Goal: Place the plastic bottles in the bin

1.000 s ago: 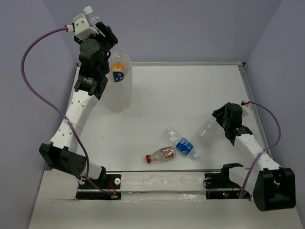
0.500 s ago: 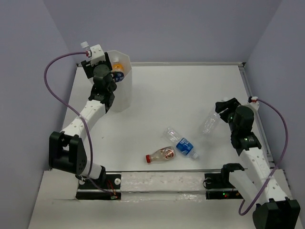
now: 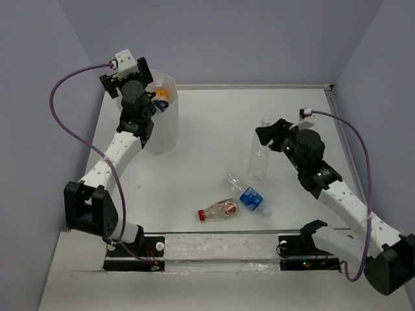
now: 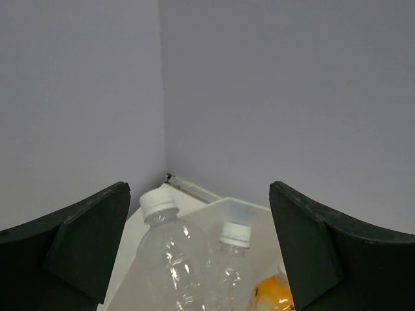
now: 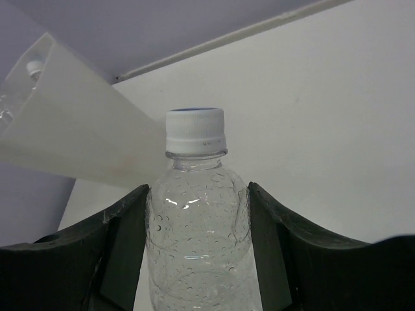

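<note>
My left gripper [image 3: 144, 91] hangs over the white translucent bin [image 3: 167, 133] at the far left, jaws wide open. In the left wrist view two clear white-capped bottles [image 4: 170, 243] [image 4: 230, 262] and an orange one [image 4: 275, 295] sit inside the bin [image 4: 249, 208], touching neither finger. My right gripper [image 3: 266, 137] is shut on a clear bottle [image 3: 259, 162] held above the table's middle right; the right wrist view shows both pads pressing its shoulder [image 5: 198, 227]. Two plastic bottles lie on the table: a blue-labelled one [image 3: 253, 199] and a red-capped one [image 3: 219, 209].
Purple walls close in the table on the left, back and right. A raised rail [image 3: 259, 85] runs along the back edge and another [image 3: 340, 129] along the right side. The two arm bases stand on the metal strip [image 3: 214, 249] at the near edge.
My left gripper came down to the bin and opened, letting go of its clear bottle into it. The right arm swung left toward the table's middle, carrying its bottle.
</note>
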